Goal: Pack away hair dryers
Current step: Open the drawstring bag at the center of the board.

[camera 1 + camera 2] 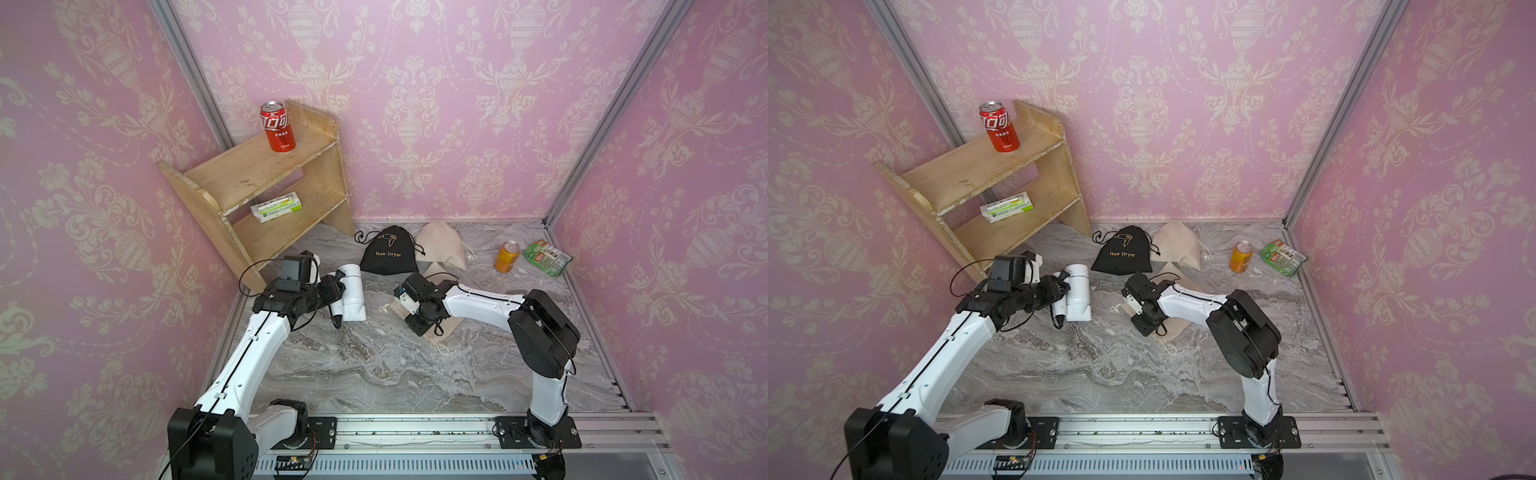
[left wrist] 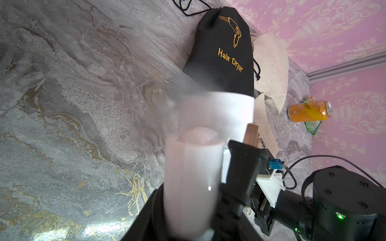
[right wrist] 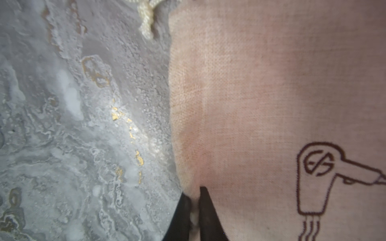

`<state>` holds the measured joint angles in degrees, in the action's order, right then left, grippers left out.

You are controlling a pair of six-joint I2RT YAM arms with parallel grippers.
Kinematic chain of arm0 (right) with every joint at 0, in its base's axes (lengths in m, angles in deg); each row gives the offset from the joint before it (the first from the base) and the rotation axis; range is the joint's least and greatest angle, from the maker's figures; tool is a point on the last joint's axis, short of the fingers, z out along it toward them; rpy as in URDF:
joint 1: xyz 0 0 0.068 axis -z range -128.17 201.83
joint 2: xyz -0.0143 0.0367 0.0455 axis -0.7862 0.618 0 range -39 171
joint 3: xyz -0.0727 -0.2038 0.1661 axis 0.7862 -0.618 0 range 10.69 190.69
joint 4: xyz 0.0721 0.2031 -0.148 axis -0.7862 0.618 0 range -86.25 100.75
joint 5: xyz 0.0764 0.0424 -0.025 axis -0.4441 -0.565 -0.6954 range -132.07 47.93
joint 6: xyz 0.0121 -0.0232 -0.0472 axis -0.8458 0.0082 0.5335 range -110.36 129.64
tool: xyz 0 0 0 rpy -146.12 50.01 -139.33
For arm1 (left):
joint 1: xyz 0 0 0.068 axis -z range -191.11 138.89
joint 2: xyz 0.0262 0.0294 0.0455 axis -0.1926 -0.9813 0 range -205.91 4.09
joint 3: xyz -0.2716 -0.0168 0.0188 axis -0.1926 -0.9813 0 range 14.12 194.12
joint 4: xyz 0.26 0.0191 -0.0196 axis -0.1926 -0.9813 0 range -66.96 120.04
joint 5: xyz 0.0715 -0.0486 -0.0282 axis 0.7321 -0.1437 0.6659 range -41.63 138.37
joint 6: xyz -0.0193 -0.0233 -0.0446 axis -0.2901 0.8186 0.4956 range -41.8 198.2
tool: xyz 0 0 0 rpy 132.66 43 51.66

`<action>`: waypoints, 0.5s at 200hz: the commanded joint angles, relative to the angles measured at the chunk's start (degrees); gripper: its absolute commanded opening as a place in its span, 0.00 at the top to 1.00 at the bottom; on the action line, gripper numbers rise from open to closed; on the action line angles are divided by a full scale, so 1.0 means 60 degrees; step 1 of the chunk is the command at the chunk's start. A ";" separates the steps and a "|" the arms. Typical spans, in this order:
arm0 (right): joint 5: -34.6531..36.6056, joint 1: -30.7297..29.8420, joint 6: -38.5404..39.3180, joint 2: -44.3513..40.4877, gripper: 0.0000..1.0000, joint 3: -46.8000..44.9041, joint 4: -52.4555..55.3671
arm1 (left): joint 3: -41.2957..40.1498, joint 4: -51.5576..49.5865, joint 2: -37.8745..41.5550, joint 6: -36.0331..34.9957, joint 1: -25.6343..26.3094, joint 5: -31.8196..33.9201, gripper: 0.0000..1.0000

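Observation:
A white hair dryer (image 1: pixel 352 293) (image 1: pixel 1079 295) hangs well above the marble floor at the left, barrel pointing away from me. My left gripper (image 1: pixel 337 291) (image 2: pixel 194 198) is shut on its handle (image 2: pixel 192 177), with a black finger on each side. Its black cord hangs below the handle (image 1: pixel 336 320). Right of it a beige pouch (image 1: pixel 446 326) (image 3: pixel 261 104), printed with a dryer drawing, lies flat on the floor. My right gripper (image 1: pixel 402 297) (image 3: pixel 194 200) points down at the pouch's left edge and is closing on a fold of its cloth.
A black "Hair Dryer" pouch (image 1: pixel 388 253) and another beige pouch (image 1: pixel 442 245) lie at the back. An orange can (image 1: pixel 507 257) and a green packet (image 1: pixel 547 257) sit back right. A wooden shelf (image 1: pixel 266 174) at back left holds a red can (image 1: pixel 277 126) and a packet (image 1: pixel 276 206).

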<state>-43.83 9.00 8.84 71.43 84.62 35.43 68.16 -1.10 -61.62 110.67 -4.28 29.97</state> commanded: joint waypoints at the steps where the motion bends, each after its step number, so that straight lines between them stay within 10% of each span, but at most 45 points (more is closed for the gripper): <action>1: -0.0182 0.0077 0.0045 -0.0271 0.88 0.0210 0.0020 | -0.0062 0.0370 0.0068 0.0173 0.0117 -0.0369 0.90; 100: -0.0995 0.0370 -0.0143 -0.0506 0.86 -0.0053 -0.0277 | -0.0816 0.0699 0.0125 0.0569 0.0703 -0.0436 0.90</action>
<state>-47.78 11.25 8.74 69.05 84.60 34.55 63.48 0.24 -61.62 112.60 -0.84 29.12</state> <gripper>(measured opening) 0.139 0.433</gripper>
